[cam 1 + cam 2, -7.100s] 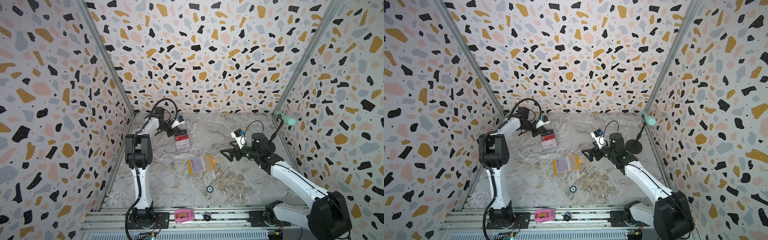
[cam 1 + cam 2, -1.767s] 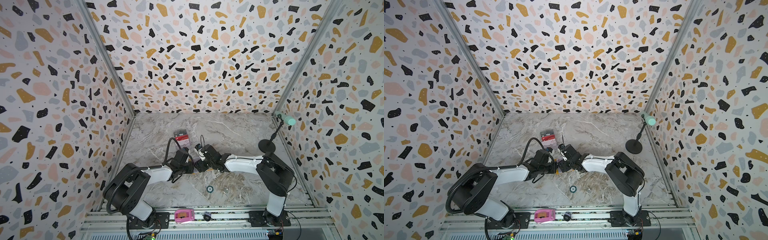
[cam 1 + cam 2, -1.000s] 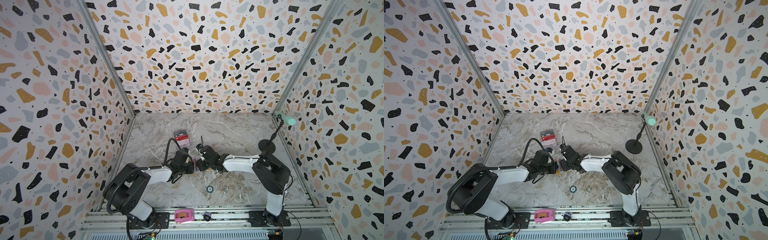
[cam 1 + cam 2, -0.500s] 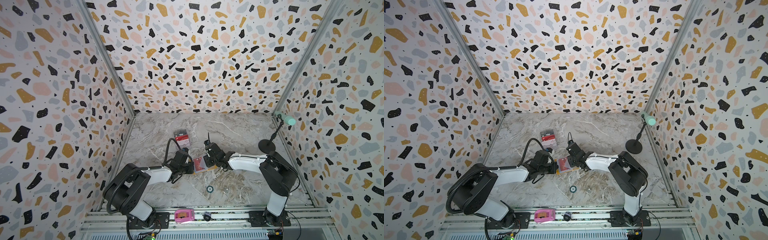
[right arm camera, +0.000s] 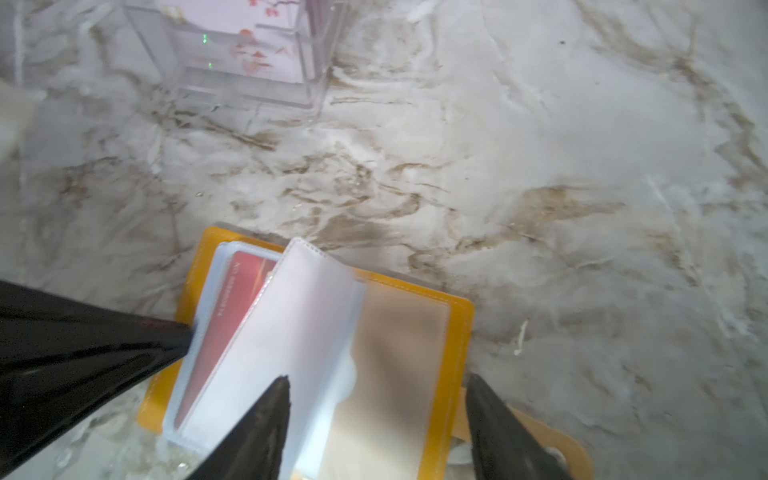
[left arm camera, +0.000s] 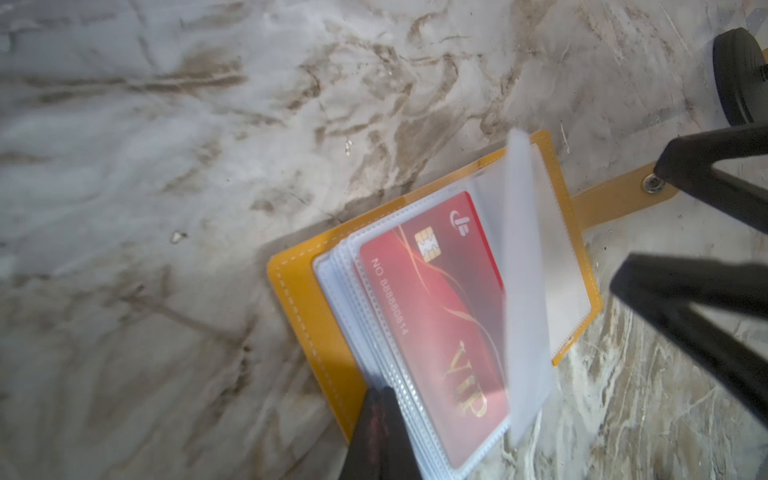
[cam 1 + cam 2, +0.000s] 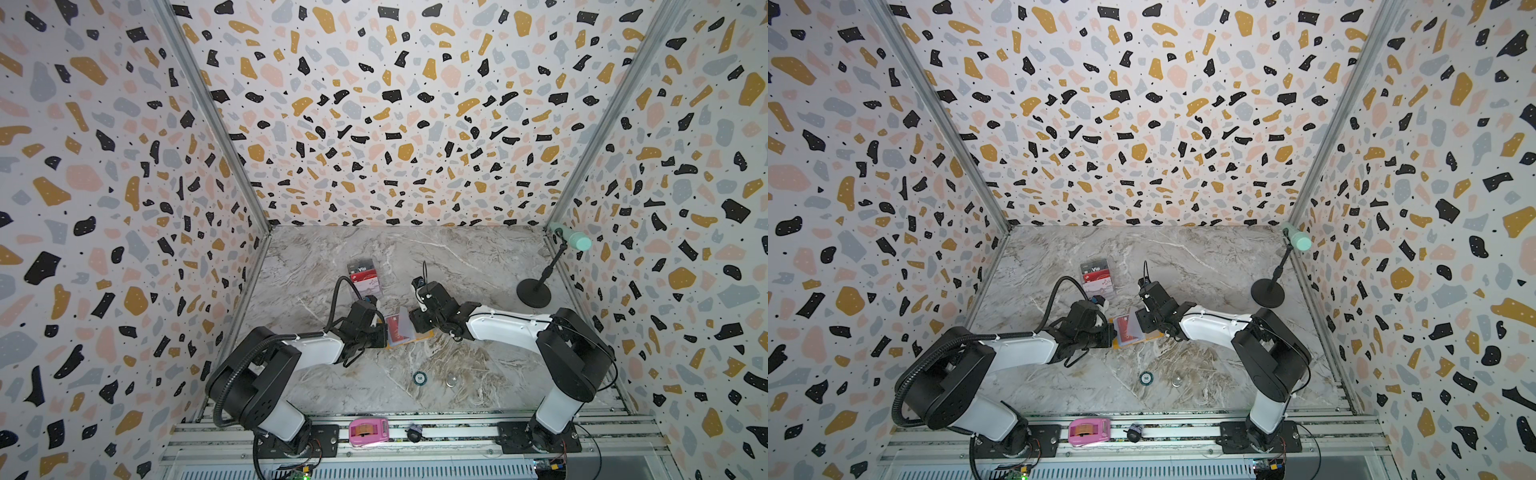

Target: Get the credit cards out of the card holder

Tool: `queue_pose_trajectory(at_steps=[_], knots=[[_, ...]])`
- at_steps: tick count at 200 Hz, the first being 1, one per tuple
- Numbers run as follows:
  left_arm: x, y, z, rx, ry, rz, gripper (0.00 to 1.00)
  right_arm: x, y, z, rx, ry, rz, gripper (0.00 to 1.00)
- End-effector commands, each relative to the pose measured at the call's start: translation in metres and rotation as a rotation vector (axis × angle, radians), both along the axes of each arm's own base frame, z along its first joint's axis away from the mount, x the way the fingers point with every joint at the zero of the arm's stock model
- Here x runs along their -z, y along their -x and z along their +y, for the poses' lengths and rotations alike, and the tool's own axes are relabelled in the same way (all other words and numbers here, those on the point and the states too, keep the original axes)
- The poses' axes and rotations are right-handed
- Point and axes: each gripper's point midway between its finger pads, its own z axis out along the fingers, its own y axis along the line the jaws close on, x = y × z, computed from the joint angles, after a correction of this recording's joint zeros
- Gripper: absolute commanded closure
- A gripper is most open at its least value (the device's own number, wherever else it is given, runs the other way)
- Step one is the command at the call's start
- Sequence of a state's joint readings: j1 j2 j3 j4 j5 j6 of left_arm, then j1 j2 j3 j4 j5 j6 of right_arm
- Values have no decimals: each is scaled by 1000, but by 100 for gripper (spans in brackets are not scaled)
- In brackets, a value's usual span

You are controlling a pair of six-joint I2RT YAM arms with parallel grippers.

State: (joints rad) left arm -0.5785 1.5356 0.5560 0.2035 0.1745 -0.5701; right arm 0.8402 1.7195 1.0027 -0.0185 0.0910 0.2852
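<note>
The mustard card holder (image 7: 400, 344) (image 7: 1116, 343) (image 6: 299, 299) (image 5: 457, 332) lies open on the marble at mid-table. A red VIP card (image 7: 398, 328) (image 7: 1128, 327) (image 6: 440, 316) (image 5: 232, 299) sits in its top sleeve. One clear sleeve (image 6: 525, 270) (image 5: 291, 332) stands up, blurred. My left gripper (image 7: 382, 332) (image 7: 1111, 332) (image 6: 380, 395) is shut, its tip pressing the holder's left edge. My right gripper (image 7: 417, 322) (image 7: 1142, 320) (image 5: 376, 380) (image 6: 640, 222) hangs open over the holder's right half, gripping nothing. Behind, a clear stand (image 7: 365, 278) (image 7: 1098, 274) (image 5: 249, 50) holds a black "Vip" card (image 7: 360, 269), a red one and a white one.
A black microphone stand (image 7: 534, 293) with a teal head (image 7: 573, 240) is at the back right. A small round token (image 7: 420, 377) and a clear disc (image 7: 452, 380) lie nearer the front. A pink object (image 7: 368, 431) rests on the front rail.
My right gripper has moved down and in over the holder and partly closed. The clear sleeve now stands loose. The left arm has moved down and across to the holder.
</note>
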Motion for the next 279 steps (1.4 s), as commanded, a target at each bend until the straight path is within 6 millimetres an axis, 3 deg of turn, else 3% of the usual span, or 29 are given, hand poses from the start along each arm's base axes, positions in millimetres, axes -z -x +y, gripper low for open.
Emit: queue_pose_trajectory(at_steps=[1,65,175,189,207,228,279], knots=[[22,20,10,4,-51,90,100,-14,10,24,-86,-56,-20,22],[22,21,12,1,-53,90,100,8,16,43,-105,-35,11,19],[25,22,12,1,-53,93,100,32,26,48,-145,-4,63,20],[25,22,12,1,-53,92,100,36,24,45,-130,22,61,22],[25,23,13,1,-56,93,100,39,22,41,-111,45,57,36],[26,23,13,2,-58,95,100,39,20,36,-93,65,49,45],[27,24,14,7,-68,94,100,36,9,19,-20,114,24,47]])
